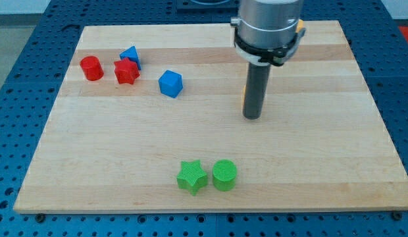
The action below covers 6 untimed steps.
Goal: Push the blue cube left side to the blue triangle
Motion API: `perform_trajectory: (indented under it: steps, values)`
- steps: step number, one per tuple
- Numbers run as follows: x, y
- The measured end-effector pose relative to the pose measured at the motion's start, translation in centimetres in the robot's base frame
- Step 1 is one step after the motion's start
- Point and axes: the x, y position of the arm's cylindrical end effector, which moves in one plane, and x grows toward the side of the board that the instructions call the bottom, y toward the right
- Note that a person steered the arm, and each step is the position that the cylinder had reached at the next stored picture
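Observation:
The blue cube [170,83] sits on the wooden board [309,158] at the upper left. The blue triangle [131,54] lies up and to the left of it, touching a red star [126,72]. My tip [252,116] rests on the board right of centre, well to the right of the blue cube and apart from it.
A red cylinder [91,68] stands left of the red star. A green star [192,176] and a green cylinder [224,175] sit side by side near the view's bottom. A yellow-orange block [243,97] is mostly hidden behind the rod, another [300,27] behind the arm.

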Motion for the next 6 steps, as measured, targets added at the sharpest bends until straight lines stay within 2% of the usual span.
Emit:
perform_trajectory:
  steps: [2, 3, 4, 5, 6]
  values:
    - [-3.7, -7.6]
    - [-4.8, -12.2]
    - [-5.2, -14.4]
    - [-9.5, -16.0]
    - [-11.2, -11.0]
